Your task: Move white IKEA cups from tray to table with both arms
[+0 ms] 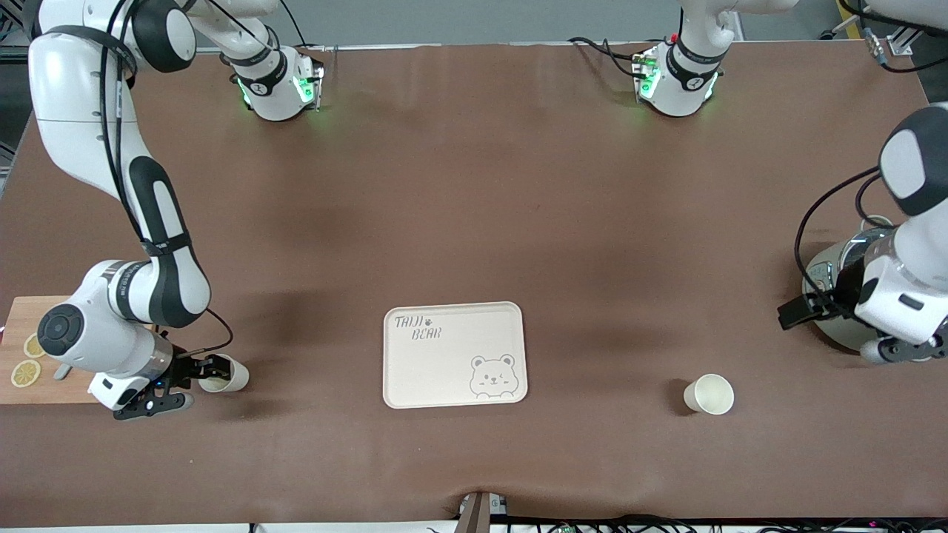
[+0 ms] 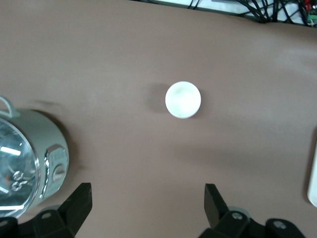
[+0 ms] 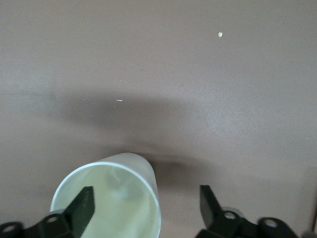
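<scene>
This looks like a robotics lab set up for tabletop trials, not a home or a kitchen. Two big glossy white arms are bolted along one edge of the table, their bases glowing with green status lights, with black cables looped along the joints. A plain brown cloth covers the whole table like a test surface. More wiring bunches along the table edge nearest the front camera. The household bits feel staged: a cream tray printed with a cartoon bear, a wooden board with lemon slices, a pale green electric pot.
</scene>
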`<act>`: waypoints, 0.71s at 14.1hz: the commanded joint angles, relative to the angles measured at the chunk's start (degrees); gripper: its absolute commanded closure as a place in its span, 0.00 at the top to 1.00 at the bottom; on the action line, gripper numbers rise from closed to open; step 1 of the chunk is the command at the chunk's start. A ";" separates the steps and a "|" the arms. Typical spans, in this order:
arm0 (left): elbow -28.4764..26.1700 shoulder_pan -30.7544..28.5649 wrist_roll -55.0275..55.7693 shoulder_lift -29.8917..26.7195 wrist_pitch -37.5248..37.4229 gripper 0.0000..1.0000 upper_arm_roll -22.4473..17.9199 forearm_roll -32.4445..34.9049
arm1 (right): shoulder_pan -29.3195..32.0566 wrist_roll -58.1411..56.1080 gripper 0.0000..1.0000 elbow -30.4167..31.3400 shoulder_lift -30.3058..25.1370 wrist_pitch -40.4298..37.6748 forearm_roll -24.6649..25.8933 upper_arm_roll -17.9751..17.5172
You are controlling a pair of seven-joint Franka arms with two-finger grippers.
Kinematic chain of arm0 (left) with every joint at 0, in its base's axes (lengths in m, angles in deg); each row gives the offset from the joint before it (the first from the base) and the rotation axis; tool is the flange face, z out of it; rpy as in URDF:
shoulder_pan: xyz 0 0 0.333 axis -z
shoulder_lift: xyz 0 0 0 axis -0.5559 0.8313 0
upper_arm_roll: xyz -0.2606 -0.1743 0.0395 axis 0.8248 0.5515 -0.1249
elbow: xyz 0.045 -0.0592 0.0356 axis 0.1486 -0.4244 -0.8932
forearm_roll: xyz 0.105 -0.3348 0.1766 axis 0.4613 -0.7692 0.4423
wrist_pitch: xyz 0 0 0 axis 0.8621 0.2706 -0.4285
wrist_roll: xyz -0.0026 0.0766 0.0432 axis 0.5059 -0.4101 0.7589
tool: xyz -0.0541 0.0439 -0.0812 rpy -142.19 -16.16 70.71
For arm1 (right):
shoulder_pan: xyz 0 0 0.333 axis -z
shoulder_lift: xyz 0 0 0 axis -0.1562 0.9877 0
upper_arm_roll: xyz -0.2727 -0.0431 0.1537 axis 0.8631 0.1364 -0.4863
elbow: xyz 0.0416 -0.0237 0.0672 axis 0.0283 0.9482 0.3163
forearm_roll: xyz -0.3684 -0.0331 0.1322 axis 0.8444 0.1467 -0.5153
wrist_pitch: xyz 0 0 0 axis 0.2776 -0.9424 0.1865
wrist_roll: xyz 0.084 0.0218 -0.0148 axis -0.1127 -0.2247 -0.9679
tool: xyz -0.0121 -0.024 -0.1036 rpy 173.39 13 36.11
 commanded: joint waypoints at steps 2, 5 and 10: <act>-1.37 0.00 -1.17 -4.88 -5.76 1.00 1.23 -0.17 | -0.03 -0.12 1.00 -3.47 -3.96 -11.06 -1.20 0.03; -1.11 -0.09 -1.79 -7.26 -8.59 1.00 2.10 -0.17 | 0.06 0.05 1.00 -3.74 -8.62 -18.27 -0.67 0.38; -0.50 -0.35 -1.35 -7.88 -9.91 1.00 2.37 -0.70 | 0.15 0.84 1.00 -3.74 -15.92 -29.17 -0.23 0.73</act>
